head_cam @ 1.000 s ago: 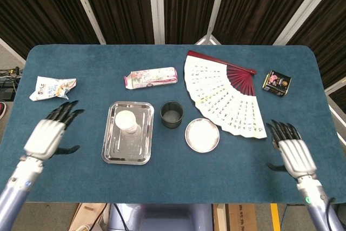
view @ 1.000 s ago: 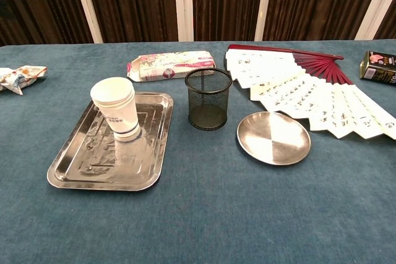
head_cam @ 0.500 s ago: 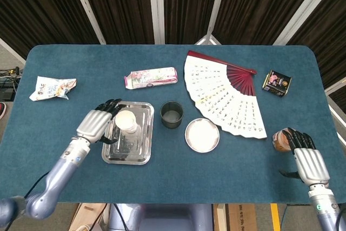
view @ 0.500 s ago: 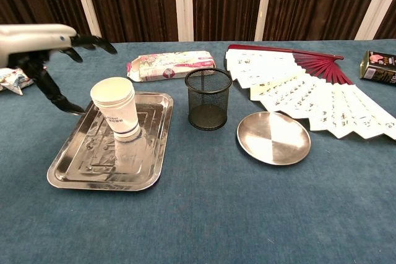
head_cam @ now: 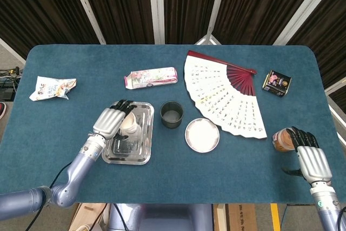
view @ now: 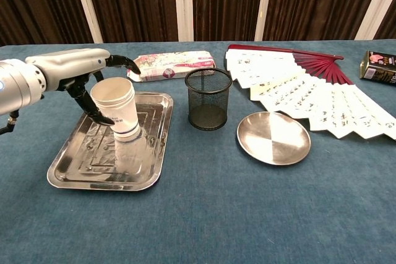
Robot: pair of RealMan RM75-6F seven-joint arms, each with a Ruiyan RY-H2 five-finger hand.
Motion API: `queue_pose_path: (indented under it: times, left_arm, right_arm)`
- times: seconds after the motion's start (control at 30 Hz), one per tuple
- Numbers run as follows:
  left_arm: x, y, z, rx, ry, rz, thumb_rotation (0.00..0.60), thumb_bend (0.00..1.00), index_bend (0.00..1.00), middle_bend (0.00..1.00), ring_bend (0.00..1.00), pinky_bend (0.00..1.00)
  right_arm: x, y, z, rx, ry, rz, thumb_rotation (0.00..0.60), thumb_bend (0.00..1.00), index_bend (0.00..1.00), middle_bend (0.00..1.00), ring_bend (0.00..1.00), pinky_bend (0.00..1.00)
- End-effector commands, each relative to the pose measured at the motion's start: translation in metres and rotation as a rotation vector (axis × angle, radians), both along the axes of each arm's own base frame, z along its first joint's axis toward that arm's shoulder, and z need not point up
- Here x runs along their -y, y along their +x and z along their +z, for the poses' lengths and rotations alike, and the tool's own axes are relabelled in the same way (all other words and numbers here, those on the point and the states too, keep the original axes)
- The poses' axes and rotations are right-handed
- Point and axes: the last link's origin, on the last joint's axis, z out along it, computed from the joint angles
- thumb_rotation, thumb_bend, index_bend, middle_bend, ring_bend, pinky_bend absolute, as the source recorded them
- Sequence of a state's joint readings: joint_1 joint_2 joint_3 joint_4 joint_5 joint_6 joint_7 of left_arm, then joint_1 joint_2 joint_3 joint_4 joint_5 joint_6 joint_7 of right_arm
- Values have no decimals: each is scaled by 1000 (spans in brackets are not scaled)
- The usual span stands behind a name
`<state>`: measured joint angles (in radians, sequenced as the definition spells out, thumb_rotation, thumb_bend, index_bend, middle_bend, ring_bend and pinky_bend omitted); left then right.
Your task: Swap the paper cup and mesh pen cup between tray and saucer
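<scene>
A white paper cup (head_cam: pixel 130 123) (view: pixel 117 112) stands upright on the steel tray (head_cam: pixel 141 147) (view: pixel 80 171). My left hand (head_cam: pixel 112 121) (view: pixel 74 69) is at the cup's left side, fingers curved behind its rim and thumb low by its near side; a firm hold does not show. The black mesh pen cup (head_cam: pixel 172 114) (view: pixel 208 100) stands on the cloth between the tray and the bare round saucer (head_cam: pixel 202 135) (view: pixel 273 137). My right hand (head_cam: pixel 307 158) is raised over the table's near right edge, fingers curled in, seen only in the head view.
A spread paper fan (head_cam: pixel 227 93) (view: pixel 309 85) lies behind and right of the saucer. A tissue pack (head_cam: pixel 151 77) (view: pixel 170 65) lies behind the tray, a snack bag (head_cam: pixel 52 87) at far left, and a small dark tin (head_cam: pixel 277 82) (view: pixel 378 66) at far right.
My left hand has travelled from the table's left edge to the tray and come around the paper cup. My right hand has curled its fingers in. The cups have not moved.
</scene>
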<state>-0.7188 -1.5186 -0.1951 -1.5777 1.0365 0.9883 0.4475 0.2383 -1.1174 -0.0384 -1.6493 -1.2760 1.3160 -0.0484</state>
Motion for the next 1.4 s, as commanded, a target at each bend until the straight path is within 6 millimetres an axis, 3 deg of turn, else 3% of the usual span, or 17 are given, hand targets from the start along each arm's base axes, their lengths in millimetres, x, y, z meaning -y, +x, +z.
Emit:
queue_pose_path:
  times: [0.03, 0.23, 0.4, 0.63, 0.73, 1.0, 1.4]
  left_arm:
    - [0, -2, -1, -6, 7, -5, 600, 293, 320, 272, 289, 432]
    - [-4, -4, 7, -5, 59, -18, 600, 432, 449, 425, 400, 511]
    - [-1, 2, 14, 39, 73, -50, 600, 438, 462, 431, 401, 511]
    - [27, 48, 33, 247, -33, -157, 600, 406, 445, 379, 366, 476]
    - [38, 66, 33, 241, -80, -225, 600, 380, 441, 368, 356, 469]
    - [49, 97, 4, 137, -156, -235, 600, 368, 436, 332, 340, 454]
    - [39, 107, -52, 133, -159, -196, 600, 332, 420, 301, 319, 473]
  right_arm:
    - [0, 0, 0, 4, -5, -2, 600, 0, 0, 0, 0, 0]
    - [0, 2, -1, 20, -9, 4, 600, 0, 0, 0, 0, 0]
    - [1, 2, 2, 34, -39, 14, 600, 0, 0, 0, 0, 0]
    - [1, -1, 6, 47, -68, 1, 600, 0, 0, 0, 0, 0]
    - [2, -2, 8, 49, -72, -4, 600, 0, 0, 0, 0, 0]
    - [2, -3, 12, 68, -92, 3, 600, 0, 0, 0, 0, 0]
    - [4, -8, 16, 106, -92, -7, 600, 0, 0, 0, 0, 0]
